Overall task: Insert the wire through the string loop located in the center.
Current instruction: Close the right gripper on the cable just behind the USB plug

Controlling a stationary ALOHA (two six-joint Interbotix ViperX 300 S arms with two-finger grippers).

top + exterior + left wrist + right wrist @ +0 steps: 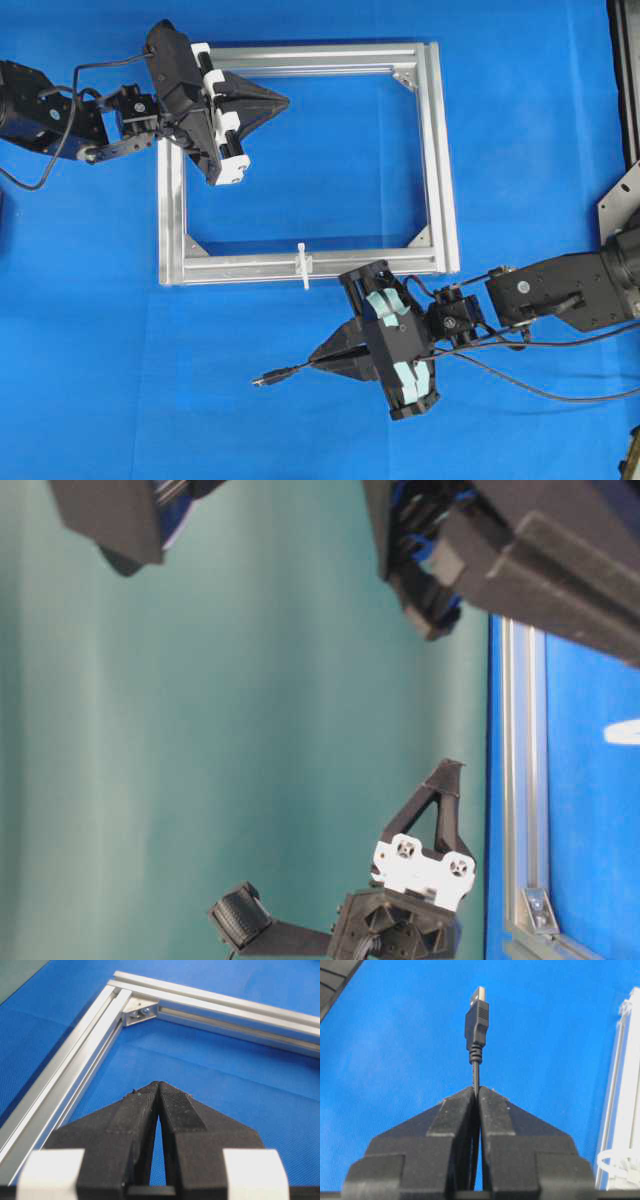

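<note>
The wire (283,374) is a thin black cable with a dark plug at its end, pointing left over the blue mat. My right gripper (313,358) is shut on it a short way behind the plug. In the right wrist view the plug of the wire (477,1020) sticks straight out past the gripper (477,1091). The string loop (303,265), a small white tie, sits on the middle of the frame's near rail, above and slightly left of the right gripper; it also shows as the string loop (616,1164) at that view's lower right. My left gripper (286,100) is shut and empty, hovering inside the frame's far left corner.
The silver aluminium frame (440,150) lies flat on the blue mat. Its corner bracket (140,1011) is just ahead of the left gripper (158,1085). The wire's slack trails right past the right arm (560,290) toward the table's edge.
</note>
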